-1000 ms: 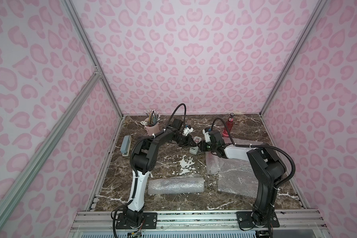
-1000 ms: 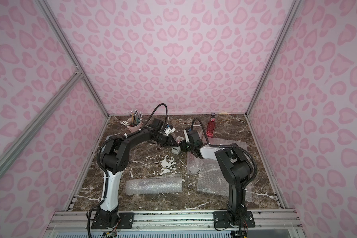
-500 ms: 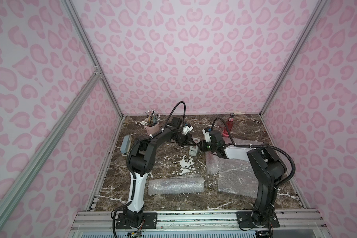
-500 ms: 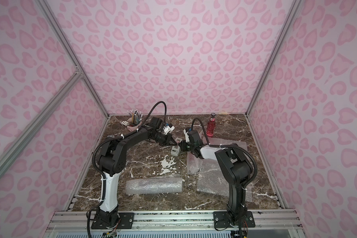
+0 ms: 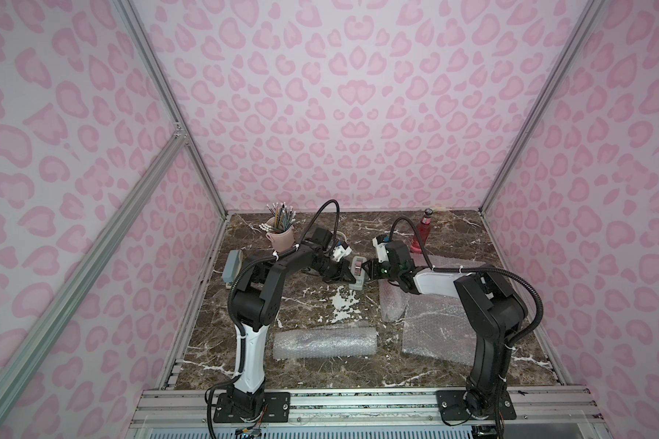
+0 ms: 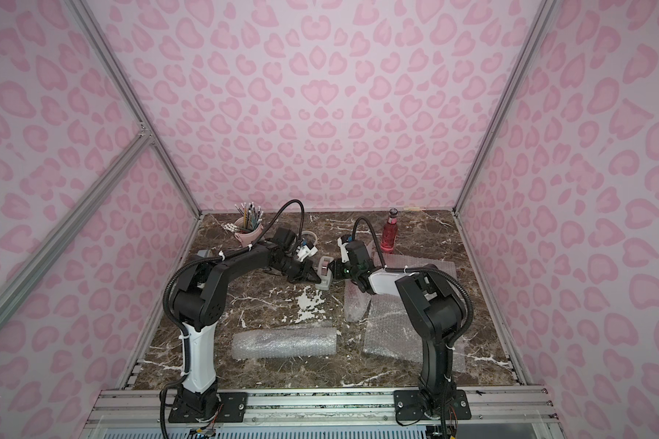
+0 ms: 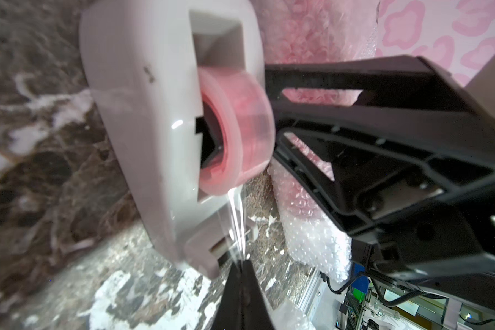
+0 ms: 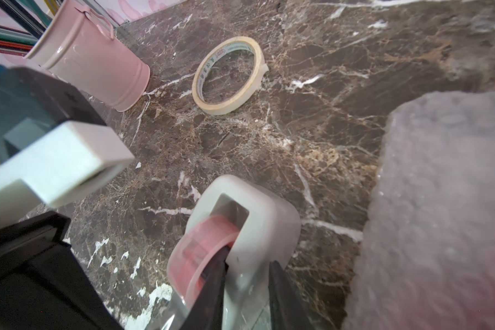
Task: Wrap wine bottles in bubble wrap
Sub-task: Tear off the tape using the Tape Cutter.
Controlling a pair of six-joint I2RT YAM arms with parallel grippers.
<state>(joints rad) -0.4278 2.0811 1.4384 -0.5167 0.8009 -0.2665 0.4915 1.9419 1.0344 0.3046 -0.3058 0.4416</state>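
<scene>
The left gripper point(image 7: 242, 267) has black jaws pinched shut on a glossy clear tape strip point(image 7: 236, 214); the right gripper point(image 8: 247, 270) has jaws clamping the smooth white tape dispenser point(image 8: 262, 213). A rolled bubble wrap tube point(image 5: 325, 343) lies at the front of the marbled worktop point(image 5: 301, 304); a slim pink-red wine bottle point(image 5: 420, 232) stands upright at the back.

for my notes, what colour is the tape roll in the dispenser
Pink-red tape roll, clearest in the left wrist view.

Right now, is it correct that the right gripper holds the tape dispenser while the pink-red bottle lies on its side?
Not quite: the pink-red bottle stands upright, as both top views show. The right gripper does hold the tape dispenser.
</scene>
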